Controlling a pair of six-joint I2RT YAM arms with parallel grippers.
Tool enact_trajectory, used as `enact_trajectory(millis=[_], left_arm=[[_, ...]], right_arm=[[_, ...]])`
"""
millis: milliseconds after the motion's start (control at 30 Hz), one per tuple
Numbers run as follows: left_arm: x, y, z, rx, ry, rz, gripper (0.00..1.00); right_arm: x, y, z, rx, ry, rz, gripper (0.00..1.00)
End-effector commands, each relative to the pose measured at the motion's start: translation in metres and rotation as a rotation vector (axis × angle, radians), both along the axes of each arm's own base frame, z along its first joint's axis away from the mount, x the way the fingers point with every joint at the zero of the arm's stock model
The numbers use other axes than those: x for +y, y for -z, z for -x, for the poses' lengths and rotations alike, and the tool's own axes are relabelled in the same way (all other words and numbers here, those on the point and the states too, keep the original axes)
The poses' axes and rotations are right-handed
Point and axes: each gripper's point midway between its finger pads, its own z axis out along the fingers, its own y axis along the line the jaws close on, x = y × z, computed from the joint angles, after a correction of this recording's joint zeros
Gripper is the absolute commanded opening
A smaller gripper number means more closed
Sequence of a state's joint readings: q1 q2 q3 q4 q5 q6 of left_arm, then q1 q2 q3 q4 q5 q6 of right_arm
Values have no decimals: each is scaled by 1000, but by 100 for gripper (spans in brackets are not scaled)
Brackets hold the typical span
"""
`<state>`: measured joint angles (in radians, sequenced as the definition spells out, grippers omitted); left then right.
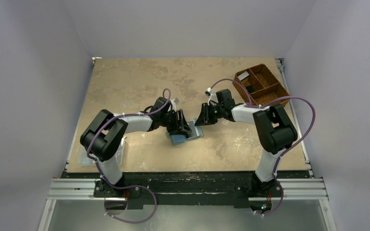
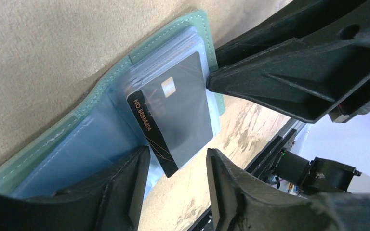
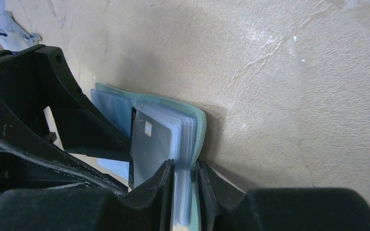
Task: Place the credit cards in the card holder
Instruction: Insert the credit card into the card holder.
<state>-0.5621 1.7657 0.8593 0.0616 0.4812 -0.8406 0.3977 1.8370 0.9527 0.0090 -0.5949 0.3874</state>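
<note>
**Item 1: card holder**. A soft grey-green folding wallet with a paler blue lining.
- Position: it lies open on the counter, between the two arms and well apart from the woven basket at the far right.
- Contents: a thick stack of clear sleeves stands up from its spine.
- Handling: it looks light and limp. The cover flexes, and the sleeves are thin and slick, so they probably fan apart or flop shut unless held. The best place to hold it seems to be the outer flap and sleeve stack together, near the free edge, leaving the pocket mouths unobstructed.

**Item 2: credit card**. Dark grey, with a pale chip and a printed number along one edge.
- Position: it is part-way into a front sleeve, with one end and a corner projecting over the lining.
- Handling: it looks stiff, thin, light and smooth-faced. It should slide easily under a push on its exposed short edge, but it could skew or slip if pinched on the faces. The long edges seem the safer place to hold it.
- Other cards: none can be made out in these views.

**Item 3: left tool**. The fingers are spread, one on each side of the card's projecting end, and neither visibly presses on it.

**Item 4: right tool**. It is closed narrowly, pinching the sleeve stack and flap of the card holder at its edge and steadying it against the counter.
</note>
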Motion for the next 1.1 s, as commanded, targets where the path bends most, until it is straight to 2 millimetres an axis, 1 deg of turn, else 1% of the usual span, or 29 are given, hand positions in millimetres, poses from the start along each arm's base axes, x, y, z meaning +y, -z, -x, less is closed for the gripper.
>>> enact_trajectory(millis=[0,67,100,133,200,267,400,433,500,567,633,700,800,867,900,967,1067], left_arm=[[5,16,2,13,11,-40,47],[-2,11,-2,-6,16,-25,46],[-10,7,-2,-19,31,-18,47],[-18,3,-3,-34,43,-14,49],[-33,-6,-1,-59,71,-5,50],[-40,-12,-1,-75,82,4,53],[-35,-19,1,-100,105,-21,63],[-29,-17,6,-83,111,-47,67],[-18,-17,6,-90,101,-92,77],[-8,-21,5,-99,93,-109,81],[-4,-25,5,-95,92,-97,81],[-6,-23,8,-85,105,-81,81],[-16,-19,10,-62,123,-29,81],[-22,-17,9,-55,131,-8,81],[-26,-16,8,-50,134,2,81],[-39,-24,2,-76,142,47,81],[-55,-38,0,-103,150,93,81]], right_arm=[[-8,16,18,58,0,45,26],[-5,16,21,61,-4,42,26],[-3,16,22,62,-8,40,26],[-2,16,23,63,-12,39,25],[1,15,26,74,-10,25,25],[5,11,26,71,-12,-5,25],[7,8,27,77,-2,-26,24],[6,8,27,76,3,-22,24],[4,10,27,75,11,-8,24],[0,10,25,67,23,17,24],[-2,9,24,56,25,28,25],[-2,7,22,45,21,29,28],[-4,11,27,72,30,46,29],[-2,11,32,91,34,27,30],[1,9,31,81,36,10,30],[5,6,34,84,38,-10,31],[13,0,40,99,29,-70,31]])
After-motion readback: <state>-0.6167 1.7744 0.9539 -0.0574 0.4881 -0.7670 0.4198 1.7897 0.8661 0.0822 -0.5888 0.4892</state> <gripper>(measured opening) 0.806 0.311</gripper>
